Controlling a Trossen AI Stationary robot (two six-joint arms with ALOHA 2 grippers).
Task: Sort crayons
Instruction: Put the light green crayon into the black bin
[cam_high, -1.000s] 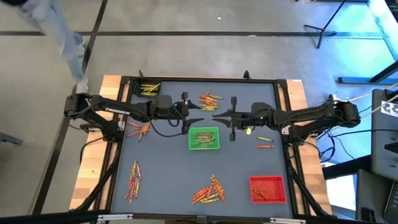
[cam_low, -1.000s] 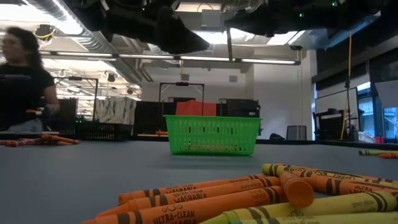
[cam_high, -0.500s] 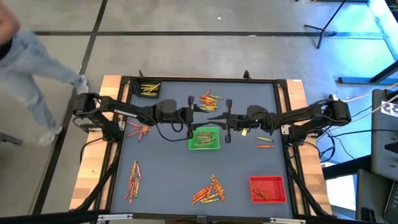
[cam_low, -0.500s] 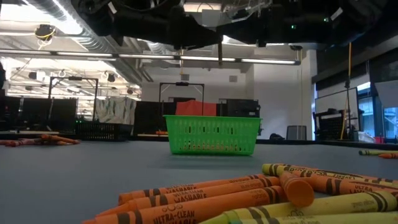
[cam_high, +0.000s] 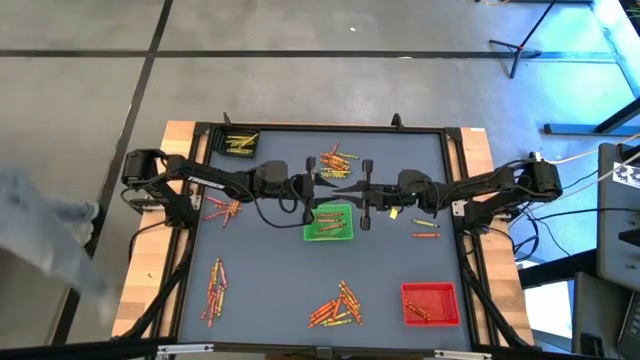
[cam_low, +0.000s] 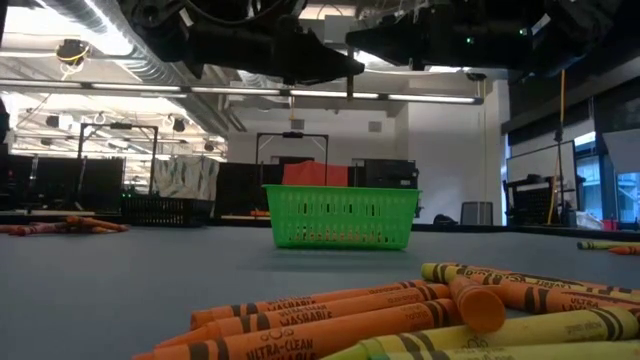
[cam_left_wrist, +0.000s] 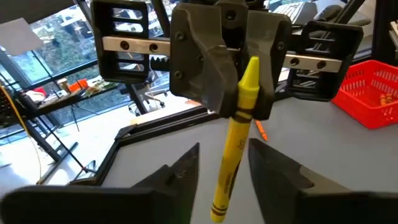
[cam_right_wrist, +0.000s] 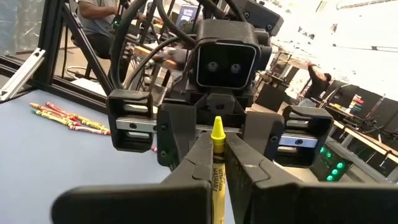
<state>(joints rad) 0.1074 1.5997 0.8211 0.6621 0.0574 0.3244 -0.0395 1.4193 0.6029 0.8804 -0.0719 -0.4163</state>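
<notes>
My right gripper (cam_high: 362, 195) and my left gripper (cam_high: 308, 190) face each other above the green tray (cam_high: 328, 222). The right one (cam_right_wrist: 217, 146) is shut on a yellow crayon (cam_left_wrist: 233, 149). The left one (cam_left_wrist: 224, 152) is open. Its two fingers stand on either side of the crayon's lower half with a gap at each side. Loose crayons lie in small heaps on the grey mat: at the far middle (cam_high: 335, 160), at the left (cam_high: 222, 208), at the near left (cam_high: 214, 290) and at the near middle (cam_high: 338, 305). My right gripper pinches the yellow crayon between its two fingers just below the pointed tip (cam_left_wrist: 244, 102). The fingers come level from the table's right and lie across the crayon. The crayon stands tilted with its tip up. Its lower end (cam_left_wrist: 219, 205) leans toward my left gripper, clear of the tray.
A red tray (cam_high: 430, 303) sits at the near right. A black tray (cam_high: 238, 143) with yellow crayons sits at the far left. A few crayons (cam_high: 425, 228) lie right of the green tray (cam_low: 340, 216). Orange and yellow crayons (cam_low: 400, 320) lie close to the low camera.
Both grippers have drawn toward each other over the green tray: the left toward the table's right and a little nearer, the right toward the left with the crayon. A person has walked past the table's left side.
</notes>
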